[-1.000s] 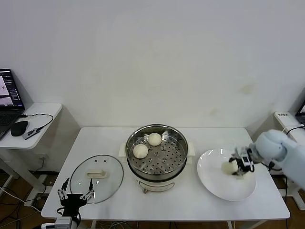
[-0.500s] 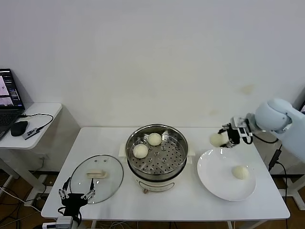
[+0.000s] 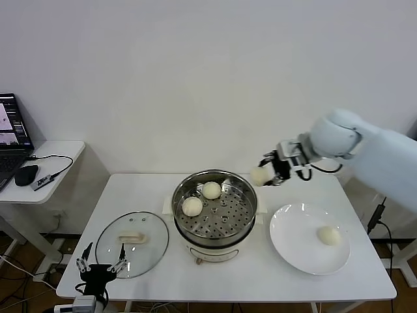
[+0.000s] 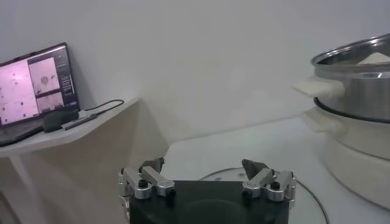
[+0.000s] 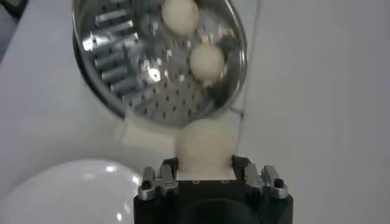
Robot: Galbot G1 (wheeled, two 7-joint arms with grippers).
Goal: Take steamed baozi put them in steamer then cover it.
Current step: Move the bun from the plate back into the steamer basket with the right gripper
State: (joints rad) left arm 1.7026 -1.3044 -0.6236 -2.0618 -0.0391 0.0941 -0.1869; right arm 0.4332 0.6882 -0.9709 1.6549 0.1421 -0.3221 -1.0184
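Observation:
My right gripper [image 3: 266, 175] [image 5: 205, 163] is shut on a cream-white baozi [image 3: 260, 176] [image 5: 205, 145], held in the air just right of the steamer [image 3: 214, 206] rim. Two baozi [image 3: 192, 206] [image 3: 211, 190] lie on the perforated tray inside the steel pot; the right wrist view shows them too [image 5: 207, 59] [image 5: 180, 13]. One more baozi [image 3: 328, 235] rests on the white plate [image 3: 293, 244]. The glass cover [image 3: 132, 244] with its cream handle lies flat on the table, left of the steamer. My left gripper [image 3: 99, 266] [image 4: 205, 173] hangs open at the table's front left edge, by the cover.
A side table [image 3: 45, 163] at far left carries a laptop [image 3: 13, 130], a mouse and a cable. The white wall stands close behind the work table [image 3: 221, 280]. The steamer's pot [image 4: 359, 79] fills one side of the left wrist view.
My right gripper lifted a baozi off the plate and carried it up and left to the steamer's right rim. One baozi stays on the plate. The left arm held still.

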